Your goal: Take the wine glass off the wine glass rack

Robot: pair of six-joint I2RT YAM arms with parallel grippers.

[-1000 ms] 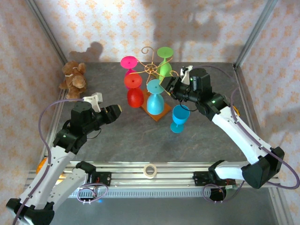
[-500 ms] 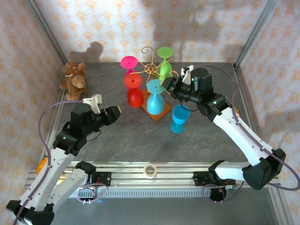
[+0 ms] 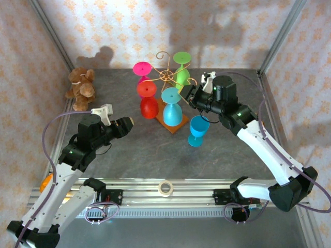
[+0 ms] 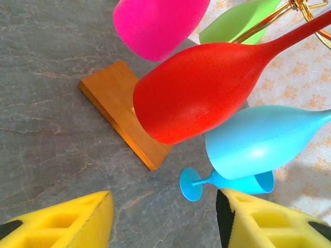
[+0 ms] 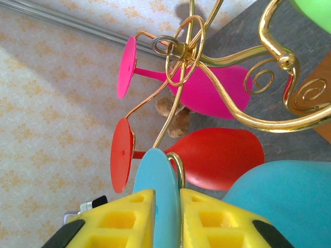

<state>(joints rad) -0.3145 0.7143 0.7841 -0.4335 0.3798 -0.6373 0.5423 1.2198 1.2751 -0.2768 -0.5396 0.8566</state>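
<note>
The wine glass rack [image 3: 165, 76] of gold wire stands on its wooden base [image 3: 179, 125] mid-table, and pink, red, green and light blue glasses hang from it upside down. My right gripper [image 3: 187, 96] is part open around the round foot [image 5: 158, 191] of the light blue wine glass [image 3: 171, 111], whose foot still rests in the rack's wire loop [image 5: 178, 173]. The yellow fingers [image 5: 121, 219] stand on either side of the foot. My left gripper [image 3: 125, 124] hovers open left of the rack, with nothing between its fingertips [image 4: 72, 222]. The wooden base [image 4: 119, 111] lies ahead of it.
A darker blue glass [image 3: 198, 129] stands upright on the table just right of the base, below my right arm; its foot [image 4: 192, 184] is flat on the table. A teddy bear [image 3: 81, 88] sits at the back left. A tape roll [image 3: 165, 188] lies on the near rail.
The right gripper's jaws have narrowed around the light blue glass's foot. The left arm has not moved.
</note>
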